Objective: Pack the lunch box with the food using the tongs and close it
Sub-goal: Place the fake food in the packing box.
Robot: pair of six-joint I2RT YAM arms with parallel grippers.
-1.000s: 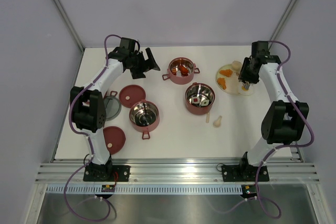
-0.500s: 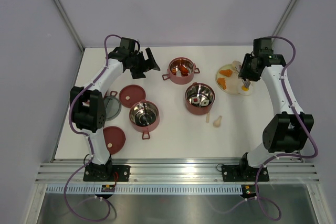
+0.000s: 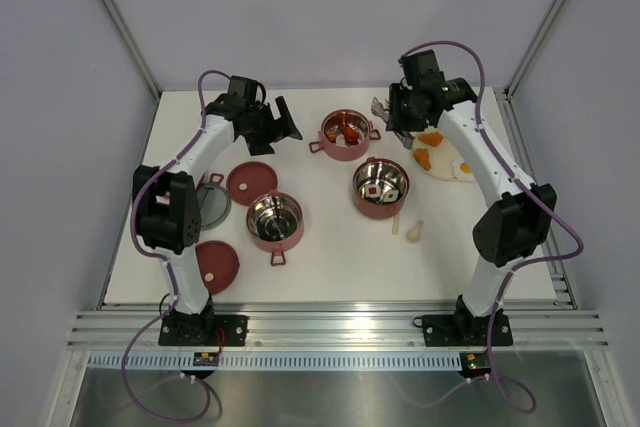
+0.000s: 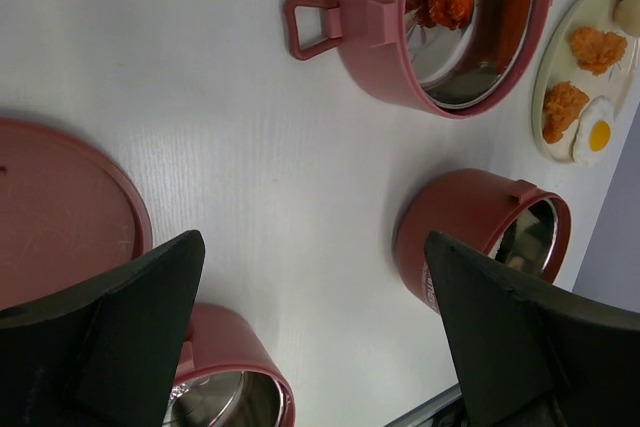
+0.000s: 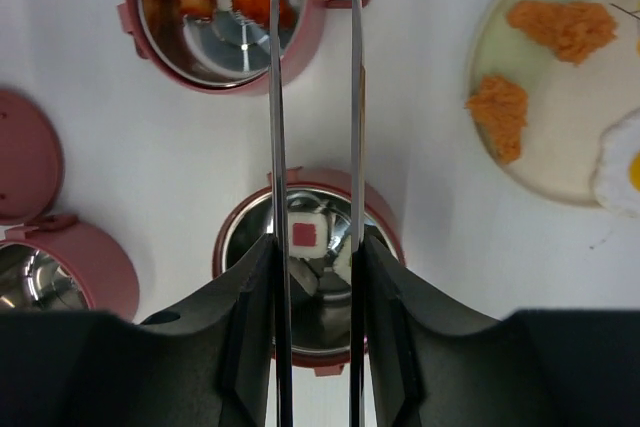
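You have three bowls (image 3: 275,220): the left one empty, the far one (image 3: 345,134) holding orange pieces, the third (image 3: 380,187) white ones. The plate (image 3: 452,169) carries two orange pieces and an egg. Your left gripper (image 4: 310,332) gapes wide; the right gripper (image 5: 312,277) clamps the tongs (image 5: 312,127) over the bowls.

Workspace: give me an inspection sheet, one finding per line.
Surface: white table, bare in front.
Job's things: three red bowls apart; far bowl holds orange food, middle bowl holds pieces, near bowl empty; lids off; cream plate with food.
Clutter: one beige piece on the table.
Grippers: left gripper open, empty; right gripper shut on tongs.
Cables: purple cables along both arms.
Surroundings: grey walls.
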